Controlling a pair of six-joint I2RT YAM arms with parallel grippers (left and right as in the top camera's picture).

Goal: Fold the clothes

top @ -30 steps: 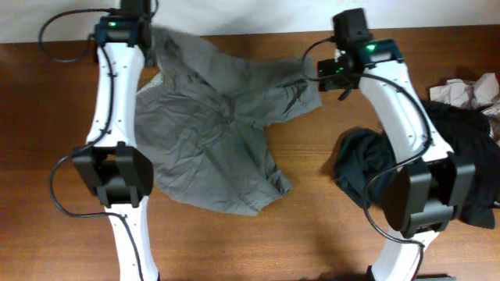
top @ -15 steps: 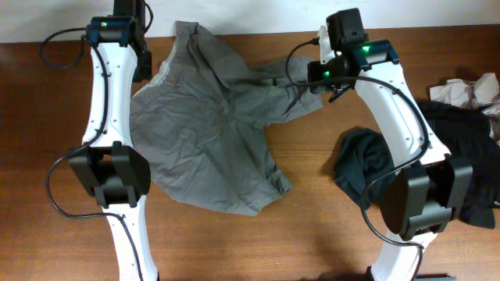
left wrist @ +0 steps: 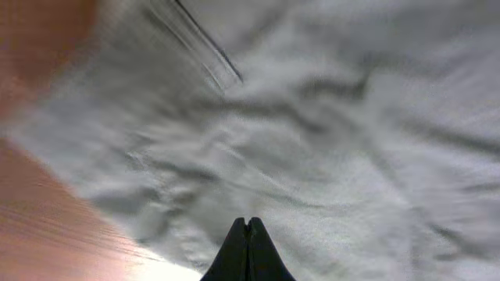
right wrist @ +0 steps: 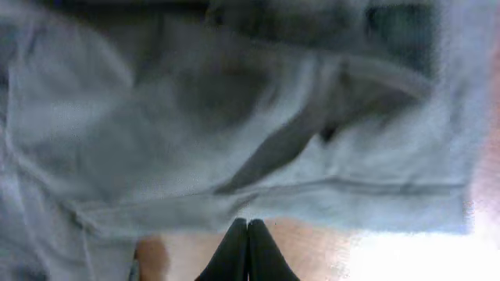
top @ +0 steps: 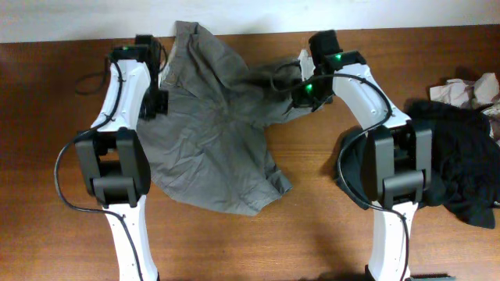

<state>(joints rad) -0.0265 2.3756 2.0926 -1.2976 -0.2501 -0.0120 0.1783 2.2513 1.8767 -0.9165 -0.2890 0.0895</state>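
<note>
Nearest us, along the near edge of the table, the wood is brown and the two white arms rise from their bases. Just beyond that we meet the lowest hem of the grey-olive shorts, which lie spread and creased left of the table's middle. Towards the right edge sits a heap of black clothing, with one dark fold beside the right arm. Further back, the left gripper is down at the left border of the shorts. In its wrist view its fingers are closed tip to tip over pale wrinkled fabric, and we cannot tell whether a fold is caught between them. The right gripper is at the shorts' right leg, which reaches out towards it. Its fingers are likewise pressed together above the blurred grey cloth and a strip of wood, and again we cannot tell whether they pinch anything. A crumpled pale cloth lies by the right edge, behind the black heap. Farthest off, the top of the shorts laps over the table's far edge.
</note>
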